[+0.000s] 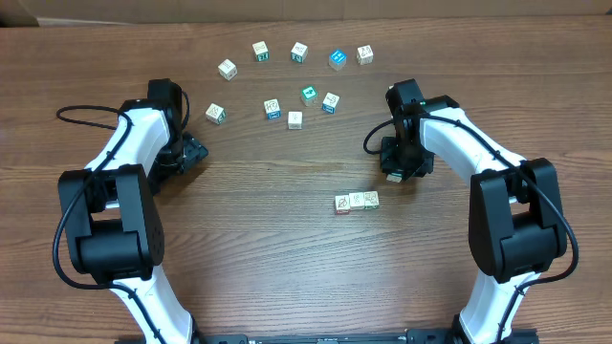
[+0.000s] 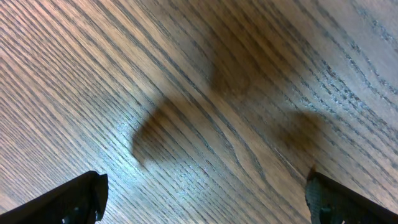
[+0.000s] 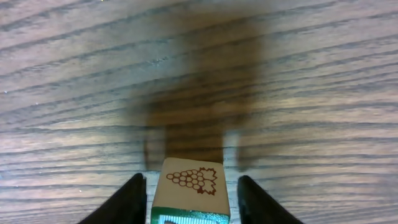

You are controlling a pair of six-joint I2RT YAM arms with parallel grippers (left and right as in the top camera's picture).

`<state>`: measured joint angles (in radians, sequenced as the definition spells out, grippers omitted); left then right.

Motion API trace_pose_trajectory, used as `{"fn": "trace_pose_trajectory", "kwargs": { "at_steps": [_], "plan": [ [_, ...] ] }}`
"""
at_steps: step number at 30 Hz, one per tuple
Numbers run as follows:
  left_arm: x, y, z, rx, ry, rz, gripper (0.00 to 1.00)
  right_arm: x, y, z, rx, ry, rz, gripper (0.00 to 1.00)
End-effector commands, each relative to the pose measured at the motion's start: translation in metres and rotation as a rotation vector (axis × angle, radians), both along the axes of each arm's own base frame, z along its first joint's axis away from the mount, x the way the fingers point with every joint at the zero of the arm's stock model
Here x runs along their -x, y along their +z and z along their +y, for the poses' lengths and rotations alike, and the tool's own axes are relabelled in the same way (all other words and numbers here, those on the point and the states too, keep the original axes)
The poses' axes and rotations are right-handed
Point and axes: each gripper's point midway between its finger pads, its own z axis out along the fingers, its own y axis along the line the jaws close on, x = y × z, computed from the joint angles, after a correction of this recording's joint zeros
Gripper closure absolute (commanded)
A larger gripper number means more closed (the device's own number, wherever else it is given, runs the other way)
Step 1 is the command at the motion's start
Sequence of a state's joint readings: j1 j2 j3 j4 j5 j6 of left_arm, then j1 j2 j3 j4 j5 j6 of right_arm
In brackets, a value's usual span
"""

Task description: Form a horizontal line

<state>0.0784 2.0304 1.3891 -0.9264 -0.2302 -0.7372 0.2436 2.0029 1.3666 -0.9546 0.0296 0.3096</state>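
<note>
The horizontal line (image 1: 356, 201) is a short row of three touching picture cubes on the wood table, right of centre. My right gripper (image 1: 395, 175) hangs just above and to the right of the row's right end. It is partly open around a cube (image 3: 190, 186) with a tan face showing red grapes and a green face below; the cube casts a shadow. My left gripper (image 2: 205, 199) is open and empty over bare wood at the left (image 1: 191, 153).
Several loose picture cubes lie scattered at the back of the table, among them a blue one (image 1: 337, 59), a teal one (image 1: 309, 94) and a white one (image 1: 295, 119). The nearest loose cubes are well behind the row.
</note>
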Motion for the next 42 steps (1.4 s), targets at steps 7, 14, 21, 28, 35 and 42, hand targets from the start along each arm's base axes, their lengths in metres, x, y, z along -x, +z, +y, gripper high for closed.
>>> {"fn": "trace_pose_trajectory", "kwargs": {
  "at_steps": [7,14,21,28,35,42],
  "plan": [
    [0.003,0.001,0.006,-0.038,-0.008,0.013,0.0,0.0,0.003,0.0,-0.003,-0.032,-0.011,0.51],
    [0.003,0.001,0.006,-0.038,-0.008,0.013,0.0,0.0,0.003,0.0,-0.004,-0.083,-0.009,0.59],
    [0.003,0.001,0.006,-0.038,-0.008,0.013,0.0,-0.004,0.005,0.001,-0.009,-0.102,-0.023,0.65],
    [0.003,0.001,0.006,-0.038,-0.008,0.013,0.0,-0.006,0.02,0.002,-0.018,-0.14,-0.033,0.65],
    [0.003,0.001,0.006,-0.038,-0.008,0.013,0.0,-0.008,0.02,0.002,-0.019,-0.139,-0.038,0.65],
    [0.003,0.001,0.006,-0.038,-0.008,0.013,0.0,-0.01,0.02,0.003,-0.022,-0.135,-0.047,0.64]
  ]
}}
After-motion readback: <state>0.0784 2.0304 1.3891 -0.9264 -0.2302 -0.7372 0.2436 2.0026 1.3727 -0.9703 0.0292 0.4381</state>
